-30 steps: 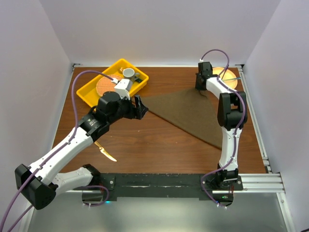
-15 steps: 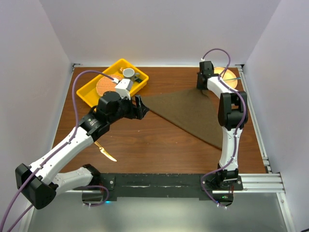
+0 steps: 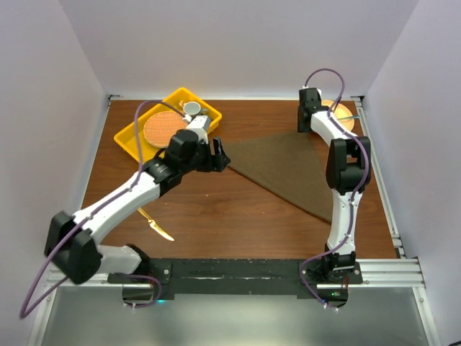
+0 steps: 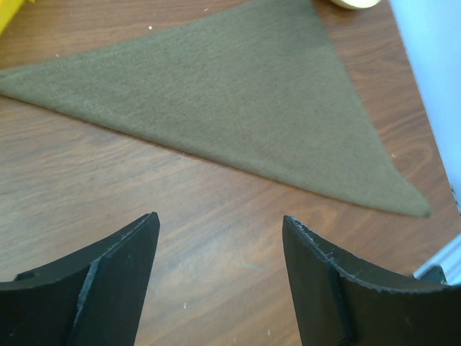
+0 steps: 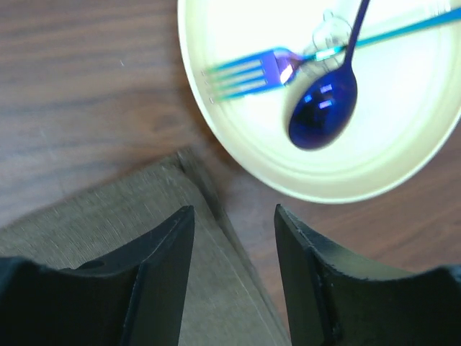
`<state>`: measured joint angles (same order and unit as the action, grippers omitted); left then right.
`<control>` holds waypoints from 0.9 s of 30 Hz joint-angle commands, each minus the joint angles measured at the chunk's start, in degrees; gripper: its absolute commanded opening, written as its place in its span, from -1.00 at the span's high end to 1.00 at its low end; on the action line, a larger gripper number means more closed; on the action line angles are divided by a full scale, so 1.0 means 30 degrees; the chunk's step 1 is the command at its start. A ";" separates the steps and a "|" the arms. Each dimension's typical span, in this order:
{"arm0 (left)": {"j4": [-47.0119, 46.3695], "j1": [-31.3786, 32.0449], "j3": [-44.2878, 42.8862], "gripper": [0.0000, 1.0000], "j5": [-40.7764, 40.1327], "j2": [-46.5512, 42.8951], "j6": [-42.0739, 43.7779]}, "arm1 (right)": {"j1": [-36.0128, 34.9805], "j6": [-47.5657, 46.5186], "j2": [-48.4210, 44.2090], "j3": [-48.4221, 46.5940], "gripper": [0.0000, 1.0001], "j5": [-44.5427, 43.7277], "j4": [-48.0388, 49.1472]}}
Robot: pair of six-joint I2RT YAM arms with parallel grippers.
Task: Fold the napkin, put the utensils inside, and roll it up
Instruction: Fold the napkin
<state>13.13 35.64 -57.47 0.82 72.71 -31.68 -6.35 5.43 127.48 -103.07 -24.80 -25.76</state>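
The napkin (image 3: 281, 167) lies flat on the wooden table, folded into a triangle; in the left wrist view the napkin (image 4: 238, 101) fills the upper half. My left gripper (image 3: 220, 154) is open just off its left tip, with bare wood between the left gripper (image 4: 220, 220) fingers. My right gripper (image 3: 305, 128) is open over the napkin's far corner (image 5: 137, 231), holding nothing in the right gripper (image 5: 234, 209). One gold utensil (image 3: 158, 226) lies near the left arm, apart from the napkin.
A yellow tray (image 3: 124, 137) at the back left holds a round orange mat (image 3: 160, 128) and a white cup (image 3: 191, 108). A pale plate (image 5: 403, 158) beside the napkin corner carries a blue spoon (image 5: 323, 108) and a blue fork (image 5: 245, 72).
My right gripper opened, let go of the napkin's far corner and drew back a little. My left arm swung right toward the napkin's left tip, its jaws narrowing slightly.
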 commanded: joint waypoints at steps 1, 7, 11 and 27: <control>-0.3050 -0.0160 -0.2164 -0.33 -0.1177 0.2624 -0.0808 | -0.0342 0.1495 -0.3372 0.0454 -0.06 0.2440 -0.2107; -0.3086 -0.0687 -0.5883 0.30 -0.3787 0.8331 0.1150 | -0.3764 0.4486 -0.7100 0.6283 0.03 0.4866 -0.0468; -0.2678 -0.1039 -0.7792 0.59 -0.5132 1.1383 0.2327 | -0.4504 0.6357 -0.8650 0.9353 0.26 0.7201 0.0438; -0.2738 -0.2065 -0.9085 0.97 -0.7068 1.6985 0.3295 | -0.3628 1.2160 -1.3779 1.7769 0.62 0.2353 -0.2075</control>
<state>4.43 30.74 -82.50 -17.26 122.08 -21.89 -18.57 33.87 90.50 -53.89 -10.33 -26.92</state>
